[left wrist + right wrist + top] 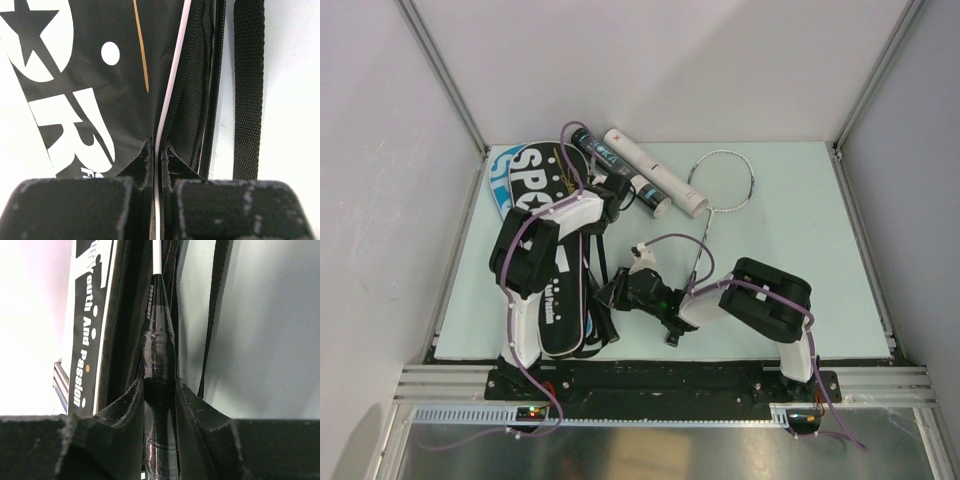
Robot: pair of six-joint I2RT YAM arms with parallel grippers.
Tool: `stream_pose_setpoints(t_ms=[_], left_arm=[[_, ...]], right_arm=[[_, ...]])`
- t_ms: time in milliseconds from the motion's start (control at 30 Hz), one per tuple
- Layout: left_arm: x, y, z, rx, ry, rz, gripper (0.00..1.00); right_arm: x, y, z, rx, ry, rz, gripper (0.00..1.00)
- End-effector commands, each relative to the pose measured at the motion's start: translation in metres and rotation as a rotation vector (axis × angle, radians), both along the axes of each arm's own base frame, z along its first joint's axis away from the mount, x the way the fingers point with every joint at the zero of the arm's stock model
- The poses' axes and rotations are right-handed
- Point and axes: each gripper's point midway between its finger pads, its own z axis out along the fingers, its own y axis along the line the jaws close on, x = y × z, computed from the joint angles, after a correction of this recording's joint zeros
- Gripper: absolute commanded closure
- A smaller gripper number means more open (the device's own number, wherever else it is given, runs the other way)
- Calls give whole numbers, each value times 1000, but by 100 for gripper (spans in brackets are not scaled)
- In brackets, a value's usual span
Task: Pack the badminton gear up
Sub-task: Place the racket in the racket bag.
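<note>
I am pinching the black bag (120, 95) rim in the left jaws, right jaws clamping the racket handle (159, 347); slipping fabric risks snagging it.

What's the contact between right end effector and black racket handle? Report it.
Touching. The right wrist view shows the right end effector clamping the black racket handle from both sides.
</note>
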Motion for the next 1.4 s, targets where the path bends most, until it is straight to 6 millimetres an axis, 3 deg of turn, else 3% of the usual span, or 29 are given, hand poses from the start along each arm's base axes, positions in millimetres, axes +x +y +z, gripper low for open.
stream_pose_setpoints(t_ms=[0,167,367,533,667,800,900,967,1133,1267,1367], left_arm=[[9,-16,33,-158,-121,14,99],[-7,-27,113,-373,-302,32,100],[-41,-31,211,-648,-542,53,100],[-70,-33,263,-895,-679,45,100],[-91,-36,262,-1142,-753,50,100],[-106,-39,240,-1299,-772,61,100],[-113,-53,226,-1475,-788,58,100],[-116,-58,224,-1562,-812,50,100],[-125,-55,219,-1570,-838,17,100],[-135,-49,219,-1567,-875,-6,100],[-141,-49,213,-1583,-870,-7,100]], right_arm=[[3,8,41,86,-80,-23,87],[-4,-1,60,63,-148,11,99],[-10,-24,114,-16,-305,-16,100],[-16,-56,152,-121,-430,-71,100],[-22,-77,167,-199,-497,-65,100],[-33,-97,178,-263,-538,-59,100],[-44,-98,183,-243,-525,-41,100],[-52,-87,177,-223,-508,-14,100],[-66,-66,146,-252,-477,27,100],[-82,-59,127,-279,-446,107,91],[-87,-58,123,-292,-443,146,74]])
